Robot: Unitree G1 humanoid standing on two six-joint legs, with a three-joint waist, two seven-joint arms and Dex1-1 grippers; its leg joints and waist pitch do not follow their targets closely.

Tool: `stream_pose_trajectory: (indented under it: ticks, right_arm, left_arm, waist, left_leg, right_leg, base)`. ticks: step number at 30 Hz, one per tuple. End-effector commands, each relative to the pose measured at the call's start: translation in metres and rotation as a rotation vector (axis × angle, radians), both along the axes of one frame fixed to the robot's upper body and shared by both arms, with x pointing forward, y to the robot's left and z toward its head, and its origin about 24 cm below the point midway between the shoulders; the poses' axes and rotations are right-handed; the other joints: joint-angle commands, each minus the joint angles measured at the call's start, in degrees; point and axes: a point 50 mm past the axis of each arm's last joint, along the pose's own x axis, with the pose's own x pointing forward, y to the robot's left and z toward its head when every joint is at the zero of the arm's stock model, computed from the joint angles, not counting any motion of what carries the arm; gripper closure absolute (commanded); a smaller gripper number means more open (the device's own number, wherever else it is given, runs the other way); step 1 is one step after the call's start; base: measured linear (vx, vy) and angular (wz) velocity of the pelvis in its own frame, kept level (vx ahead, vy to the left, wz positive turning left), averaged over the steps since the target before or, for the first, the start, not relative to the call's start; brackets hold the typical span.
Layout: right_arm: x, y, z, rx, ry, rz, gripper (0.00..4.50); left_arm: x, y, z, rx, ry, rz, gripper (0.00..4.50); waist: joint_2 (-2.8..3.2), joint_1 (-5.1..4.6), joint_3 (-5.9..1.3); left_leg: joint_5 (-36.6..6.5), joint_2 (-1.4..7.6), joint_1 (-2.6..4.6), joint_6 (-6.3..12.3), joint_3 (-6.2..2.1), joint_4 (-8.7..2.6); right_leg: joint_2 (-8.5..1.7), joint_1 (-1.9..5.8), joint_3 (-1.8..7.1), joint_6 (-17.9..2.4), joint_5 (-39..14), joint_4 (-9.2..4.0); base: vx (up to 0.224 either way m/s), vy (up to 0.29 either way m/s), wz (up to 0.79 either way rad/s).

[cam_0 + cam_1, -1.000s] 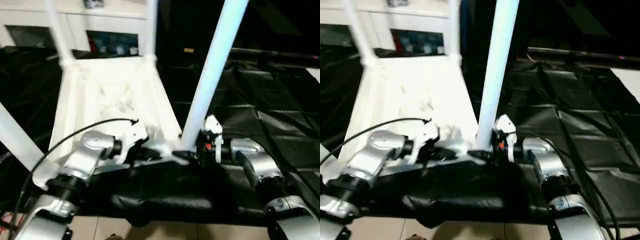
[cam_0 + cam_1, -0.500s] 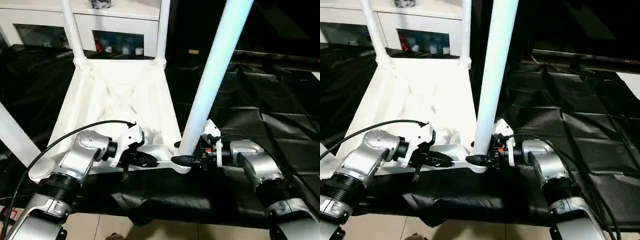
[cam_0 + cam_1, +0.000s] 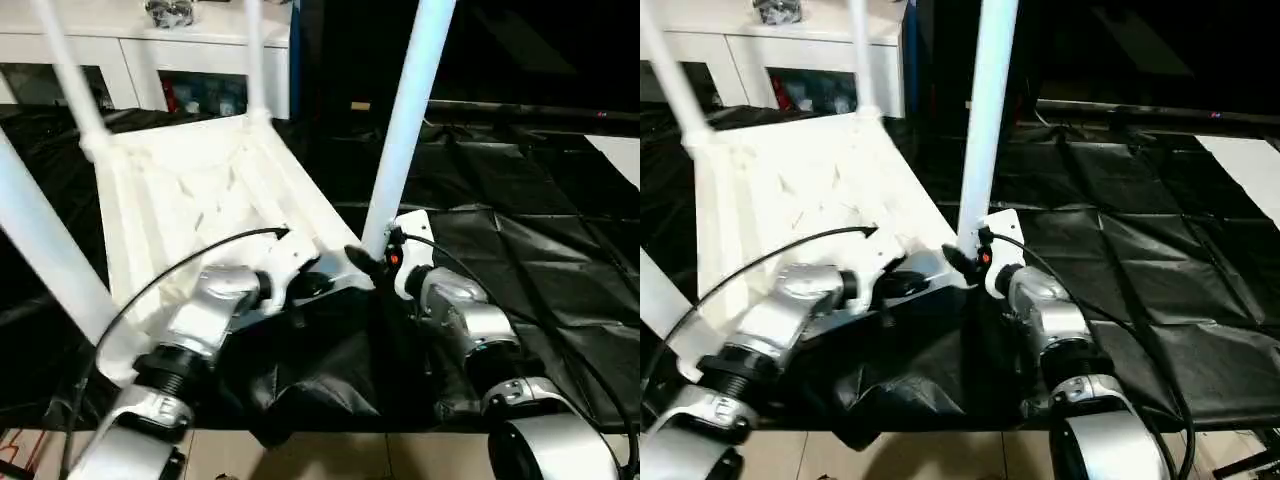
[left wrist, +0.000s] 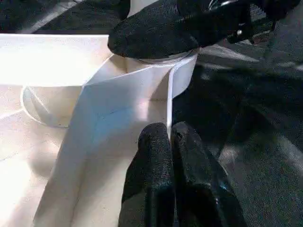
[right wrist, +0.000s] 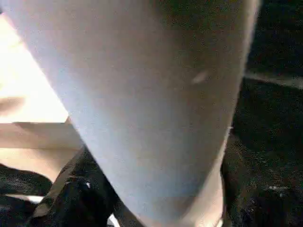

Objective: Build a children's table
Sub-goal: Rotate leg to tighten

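Nearest the camera, the two silver forearms reach forward over a black sheet-covered work surface (image 3: 560,270).

Left gripper (image 4: 170,135): jaws closed on the thin rim wall of the white plastic tabletop (image 3: 190,190) just below the near corner socket (image 4: 182,71).

Right gripper (image 3: 365,262): jaws parted around the base of the near-right white tubular leg (image 3: 405,120), one black finger (image 4: 156,35) lying across the leg just above the socket. Whether both jaws bear on the leg with any force I cannot tell.

The children's table lies upside down on the sheet, ribbed underside facing up, slightly skewed to the robot. All four legs stand in corner sockets: one at near left (image 3: 45,250), two at the far corners (image 3: 70,70) (these look thinner only because they are farther off), and the one under the right gripper.

Beyond the tabletop stands a white cabinet with glass doors (image 3: 150,70); it is no part of the work.

Judgement: the step in hand is seating the fourth and last leg, so assembly appears nearly complete. The next move calls for a firm closing on the leg and a steady push or twist down into the socket, the left gripper bracing the corner against sliding. After that the table must be turned upright.

Risk: the tall leg may tilt in the socket if pushed off-axis.
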Motion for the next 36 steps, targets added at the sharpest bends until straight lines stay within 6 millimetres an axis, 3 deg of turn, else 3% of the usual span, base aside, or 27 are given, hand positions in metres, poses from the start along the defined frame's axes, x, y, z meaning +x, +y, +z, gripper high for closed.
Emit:
stream_pose_trajectory:
  ticks: [1, 6, 10, 13, 17, 18, 19, 21, 23, 29, 30, 36]
  right_arm:
    - [-0.016, 0.036, -0.019, -0.080, 0.056, 0.162, 1.16]
    - [-0.015, 0.033, -0.012, -0.094, -0.001, 0.219, 0.67]
    - [-0.014, 0.022, -0.005, -0.083, -0.043, 0.295, 0.64]
    - [-0.016, 0.018, -0.001, -0.055, -0.053, 0.351, 0.64]
    - [-0.029, 0.004, 0.006, -0.002, -0.052, 0.576, 0.64]
    - [-0.035, -0.002, 0.006, 0.006, -0.023, 0.651, 0.64]
    - [-0.035, -0.003, 0.006, 0.007, -0.020, 0.658, 0.64]
    - [-0.039, -0.007, 0.006, 0.019, 0.008, 0.706, 0.64]
    - [-0.043, -0.010, 0.007, 0.035, 0.039, 0.751, 0.64]
    - [-0.048, -0.014, 0.007, 0.057, 0.086, 0.815, 0.80]
    - [-0.051, -0.014, 0.008, 0.066, 0.099, 0.836, 0.92]
    - [-0.056, -0.012, 0.007, 0.088, 0.130, 0.875, 1.56]
  left_arm:
    - [-0.009, -0.040, 0.009, -0.091, -0.024, -0.117, 4.50]
    - [-0.013, -0.035, 0.008, -0.081, -0.012, -0.168, 4.50]
    - [-0.018, -0.025, 0.009, -0.089, 0.005, -0.263, 4.50]
    - [-0.021, -0.020, 0.009, -0.093, 0.022, -0.306, 4.50]
    - [-0.026, -0.004, 0.010, -0.074, 0.068, -0.407, 4.50]
    - [-0.027, 0.002, 0.010, -0.060, 0.086, -0.436, 4.50]
    - [-0.027, 0.002, 0.010, -0.059, 0.087, -0.440, 4.50]
    - [-0.028, 0.007, 0.010, -0.050, 0.105, -0.465, 4.50]
    - [-0.030, 0.012, 0.010, -0.039, 0.127, -0.493, 4.50]
    - [-0.031, 0.021, 0.011, -0.016, 0.157, -0.526, 4.50]
    - [-0.032, 0.024, 0.011, -0.013, 0.165, -0.534, 4.50]
    - [-0.032, 0.028, 0.011, -0.010, 0.169, -0.532, 4.50]
  waist:
    - [-0.25, 0.11, -2.92]
    - [-0.12, 0.18, -2.99]
    - [-0.07, 0.01, -3.12]
    - [0.02, 0.00, -3.21]
    - [0.11, 0.20, -3.53]
    - [0.19, 0.66, -3.69]
    - [0.24, 0.86, -3.67]
    - [0.23, 1.35, -3.47]
    - [0.26, 2.11, -3.26]
    - [0.13, 2.45, -3.01]
    - [-0.17, 2.49, -3.04]
    - [-0.16, 2.96, -3.18]
  left_leg:
    - [-20.8, -0.55, 0.01, 0.46, 0.57, -4.00]
    - [-19.2, -0.46, -0.18, 1.05, 0.68, -4.05]
    - [-18.5, -0.44, -0.34, 1.59, 0.75, -3.94]
    - [-16.6, -0.35, -0.40, 2.24, 0.84, -3.84]
    - [-12.9, -0.26, -0.37, 3.97, 0.94, -3.48]
    - [-10.5, -0.24, 0.11, 5.49, 1.23, -3.09]
    - [-10.2, -0.21, 0.18, 5.89, 1.25, -3.06]
    - [-10.3, -0.05, -0.01, 6.02, 1.37, -3.14]
    - [-13.2, 0.11, 0.25, 4.81, 1.41, -3.34]
    - [-16.8, 0.12, 0.37, 2.00, 1.26, -3.76]
    - [-16.5, 0.14, 0.28, 1.92, 1.23, -3.82]
    - [-14.0, 0.15, 0.14, 2.08, 1.22, -3.70]
  right_leg:
    - [-1.44, 1.95, 0.80, -7.4, -25.7, -5.15]
    - [-1.28, 2.24, 0.86, -9.0, -21.0, -4.63]
    - [-1.35, 2.36, 0.91, -9.5, -19.9, -4.56]
    - [-1.24, 2.63, 0.98, -11.0, -15.6, -4.08]
    - [-0.99, 3.06, 0.94, -13.6, -7.5, -3.13]
    - [-0.91, 2.97, 1.01, -15.3, -2.5, -2.75]
    - [-0.82, 2.98, 0.95, -15.9, -1.4, -2.61]
    - [-0.89, 3.13, 0.81, -16.3, -2.0, -2.50]
    - [-1.14, 2.97, 0.85, -15.6, -7.3, -2.92]
    - [-1.33, 2.65, 1.06, -13.1, -14.4, -3.57]
    - [-1.37, 2.70, 1.04, -12.7, -14.8, -3.59]
    - [-1.35, 2.74, 1.01, -13.0, -11.9, -3.13]
  base:
    - [0.000, 0.000, 0.00]
    - [0.000, 0.000, 0.00]
    - [0.000, 0.000, 0.00]
    - [0.000, 0.000, 0.00]
    - [0.000, 0.000, 0.00]
    - [0.058, 0.010, 0.03]
    - [0.000, 0.000, 0.00]
    - [0.000, 0.000, 0.00]
    - [0.000, 0.000, 0.00]
    - [0.000, 0.000, 0.00]
    - [0.000, 0.000, 0.00]
    - [0.000, 0.000, 0.00]
